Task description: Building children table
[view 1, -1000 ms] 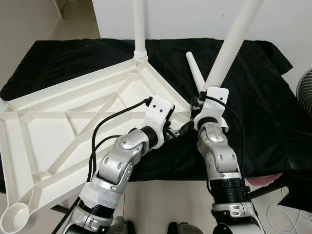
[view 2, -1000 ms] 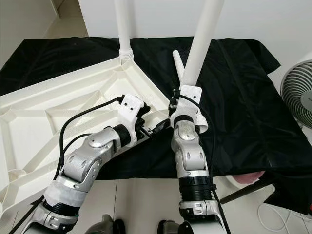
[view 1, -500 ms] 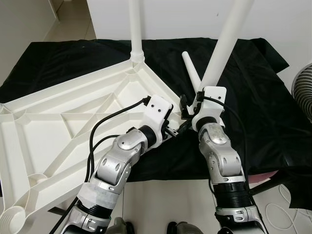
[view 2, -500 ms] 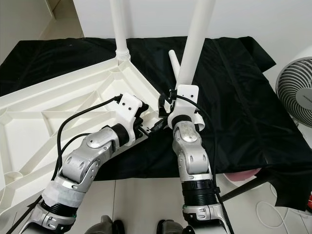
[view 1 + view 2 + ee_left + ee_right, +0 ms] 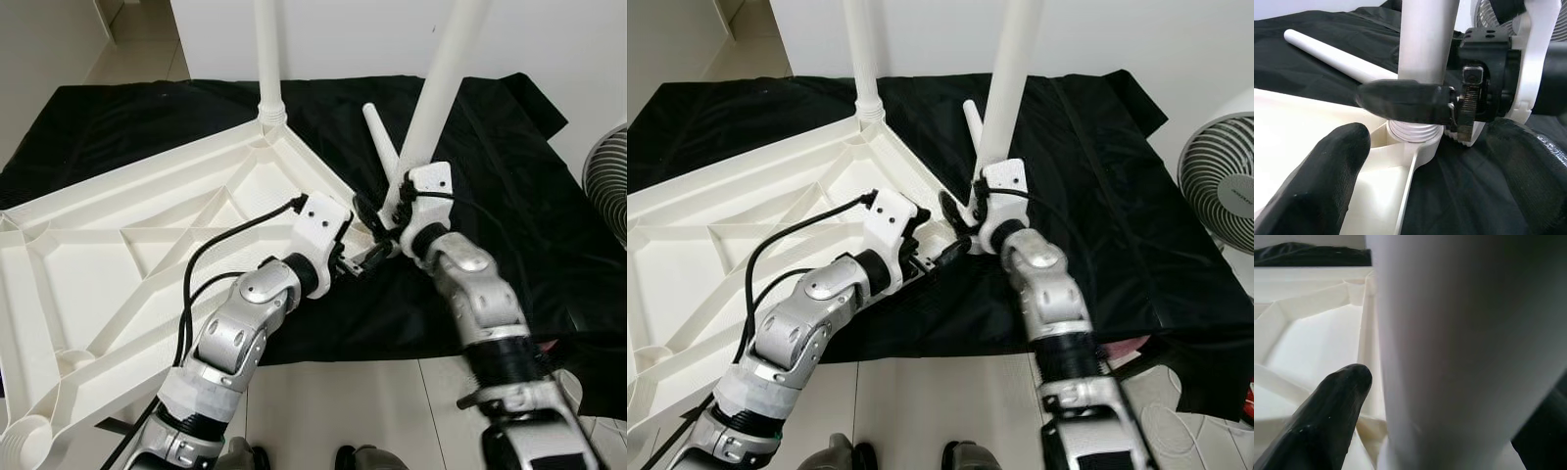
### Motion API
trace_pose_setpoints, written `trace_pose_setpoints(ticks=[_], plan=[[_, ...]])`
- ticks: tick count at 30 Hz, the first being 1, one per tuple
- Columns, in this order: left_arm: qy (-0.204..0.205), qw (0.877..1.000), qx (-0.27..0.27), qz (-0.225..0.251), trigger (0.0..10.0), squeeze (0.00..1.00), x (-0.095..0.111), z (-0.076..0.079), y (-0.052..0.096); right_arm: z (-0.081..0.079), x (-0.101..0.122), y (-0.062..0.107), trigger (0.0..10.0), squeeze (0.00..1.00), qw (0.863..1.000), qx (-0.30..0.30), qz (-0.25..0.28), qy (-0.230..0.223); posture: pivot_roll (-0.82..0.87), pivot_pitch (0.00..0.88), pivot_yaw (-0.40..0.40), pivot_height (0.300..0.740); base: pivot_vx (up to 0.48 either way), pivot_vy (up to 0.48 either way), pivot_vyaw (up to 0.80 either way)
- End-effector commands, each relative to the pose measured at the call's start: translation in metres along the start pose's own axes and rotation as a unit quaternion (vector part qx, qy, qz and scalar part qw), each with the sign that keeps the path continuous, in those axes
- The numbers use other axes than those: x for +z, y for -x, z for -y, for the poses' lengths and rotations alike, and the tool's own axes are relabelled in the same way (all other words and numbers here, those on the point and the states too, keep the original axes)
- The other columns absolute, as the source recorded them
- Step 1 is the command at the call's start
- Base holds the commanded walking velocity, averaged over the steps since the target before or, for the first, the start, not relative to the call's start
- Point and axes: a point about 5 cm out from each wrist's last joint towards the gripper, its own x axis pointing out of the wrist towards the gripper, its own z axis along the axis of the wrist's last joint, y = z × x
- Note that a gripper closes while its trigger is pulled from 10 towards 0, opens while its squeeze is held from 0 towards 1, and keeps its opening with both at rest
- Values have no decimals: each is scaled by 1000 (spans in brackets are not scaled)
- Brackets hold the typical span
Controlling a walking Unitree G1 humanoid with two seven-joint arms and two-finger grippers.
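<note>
Now the white table leg [image 5: 441, 88] stands in the near corner socket [image 5: 1413, 134] of the upturned tabletop [image 5: 127, 245], at the centre of the head views on the black cloth [image 5: 509, 196]. The right gripper [image 5: 384, 211] has its fingers open around the leg just above the threaded collar, while the left gripper [image 5: 364, 262], jaws apart, sits beside the socket holding nothing. Turning should probably go best with the leg kept upright, not leaning, and the tabletop steadied so the threads bite evenly.
</note>
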Motion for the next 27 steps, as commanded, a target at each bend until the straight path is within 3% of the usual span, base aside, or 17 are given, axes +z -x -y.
trace_pose_setpoints(ticks=[1,11,13,14,15,16,25,26,27], plan=[[-3,999,-35,2,10000,0,0,6,1,-3,-4,-3,10000,0,999,33,-3,16,-138,110,22,740,0,0,0],[1,998,-62,-13,10000,0,-6,12,2,5,-8,-6,10000,0,993,104,-3,56,-131,105,24,740,0,0,0],[0,998,-67,-16,10000,0,-7,14,3,7,-8,-8,7255,0,991,117,-5,69,-128,103,23,740,0,0,0],[-1,998,-68,-17,10000,0,-7,14,3,8,-8,-9,3647,0,990,121,-5,75,-126,103,22,740,0,0,0],[-1,998,-68,-17,10000,0,-7,14,3,8,-8,-9,3647,0,990,121,-5,75,-126,103,22,740,0,0,0],[0,997,-69,-18,10000,0,-8,15,3,10,-8,-10,0,0,990,121,-3,78,-124,101,19,740,0,0,0],[0,997,-77,-24,10000,0,-10,17,3,15,-11,-9,0,0,990,128,3,61,-125,93,15,740,0,0,0],[-1,997,-79,-24,10000,0,-10,18,4,15,-12,-8,2196,0,991,122,3,49,-127,80,16,740,0,0,0],[-1,997,-79,-24,10000,0,-10,18,4,15,-12,-8,2196,0,991,122,3,49,-127,80,16,740,0,0,0]])
